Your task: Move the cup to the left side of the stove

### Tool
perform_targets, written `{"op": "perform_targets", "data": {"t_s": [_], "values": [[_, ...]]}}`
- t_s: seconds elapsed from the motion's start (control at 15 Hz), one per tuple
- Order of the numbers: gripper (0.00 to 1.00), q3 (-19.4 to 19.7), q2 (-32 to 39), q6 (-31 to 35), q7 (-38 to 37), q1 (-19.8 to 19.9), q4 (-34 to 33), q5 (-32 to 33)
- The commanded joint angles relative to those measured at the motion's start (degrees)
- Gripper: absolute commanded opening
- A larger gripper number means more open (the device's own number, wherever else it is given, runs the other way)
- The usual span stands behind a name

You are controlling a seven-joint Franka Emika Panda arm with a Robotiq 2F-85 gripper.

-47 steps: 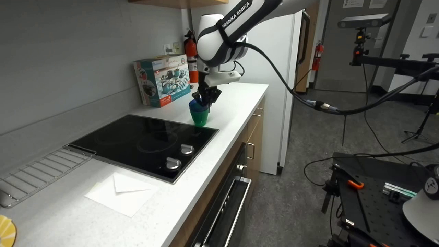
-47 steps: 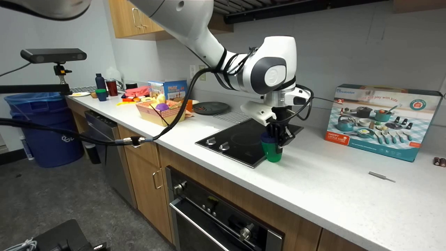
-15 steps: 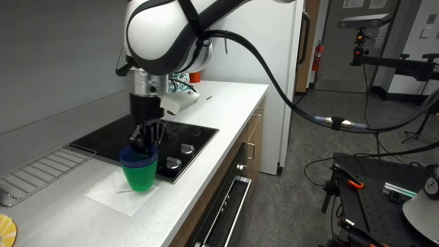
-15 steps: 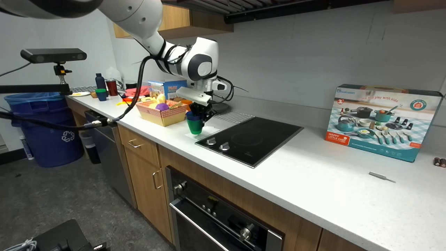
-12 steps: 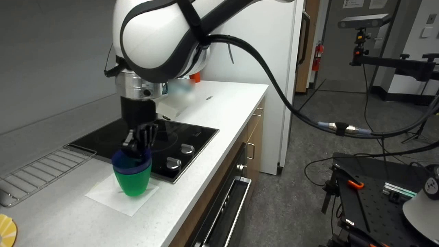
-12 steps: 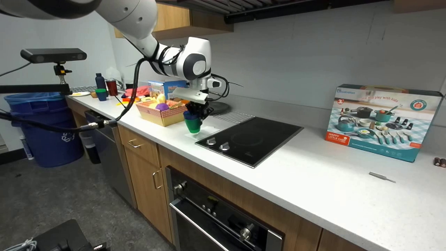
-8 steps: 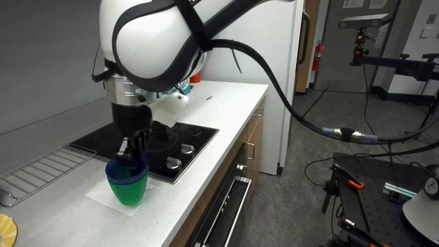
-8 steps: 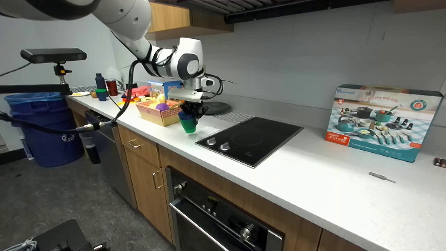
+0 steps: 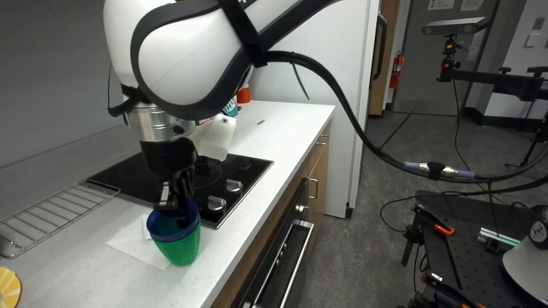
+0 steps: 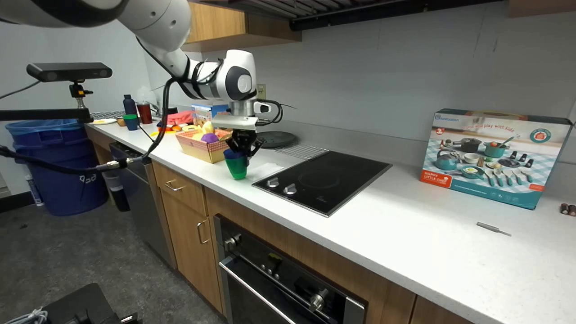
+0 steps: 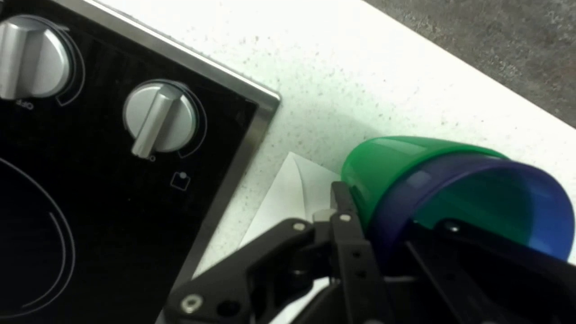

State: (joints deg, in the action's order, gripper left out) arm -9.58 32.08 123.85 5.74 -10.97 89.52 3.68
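The green cup with a blue upper part [image 9: 179, 250] is at the side of the black stove [image 9: 209, 188], near the knobs and the counter's front edge. In an exterior view the cup [image 10: 237, 168] is left of the stove [image 10: 324, 180]. My gripper [image 9: 177, 209] is shut on the cup's wall from above. In the wrist view the gripper [image 11: 375, 229] has one finger outside the cup [image 11: 382, 164] and the other inside it, with that tip hidden. The cup is tilted. I cannot tell whether its bottom touches the counter.
White paper [image 9: 132, 241] lies beside the cup and the stove. A wire rack [image 9: 51, 218] lies by the wall. A basket of toy food [image 10: 202, 150] stands close beyond the cup. A dark pan [image 10: 276, 139] is behind. A toy box [image 10: 490, 162] stands past the stove's far side.
The gripper has carried the cup from the stove's box side across to the opposite side. In the last half second the cup moved off the paper toward the counter's front edge, and lower.
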Motion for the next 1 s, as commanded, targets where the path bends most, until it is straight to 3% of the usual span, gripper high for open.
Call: {"op": "perform_targets", "data": {"t_s": [0.0, 0.07, 0.13, 0.27, 0.73, 0.8, 0.93], "values": [[0.02, 0.90, 1.60, -4.97, 0.19, -0.48, -3.16, 0.43], [0.02, 1.15, 1.62, -4.96, 0.07, -0.52, -3.02, 0.73], [0.33, 1.21, 1.60, -4.81, -0.15, -0.40, -3.00, 0.46], [0.42, 1.19, 1.26, -4.12, 0.07, 0.06, -2.79, -0.21], [0.94, 2.08, -1.57, -3.30, -0.77, 1.19, -2.68, -0.59], [0.99, 2.18, -2.39, -3.15, -1.00, 1.36, -2.31, -0.78], [1.00, 2.26, -4.28, -3.40, -2.10, 1.69, -1.58, -1.41]]}}
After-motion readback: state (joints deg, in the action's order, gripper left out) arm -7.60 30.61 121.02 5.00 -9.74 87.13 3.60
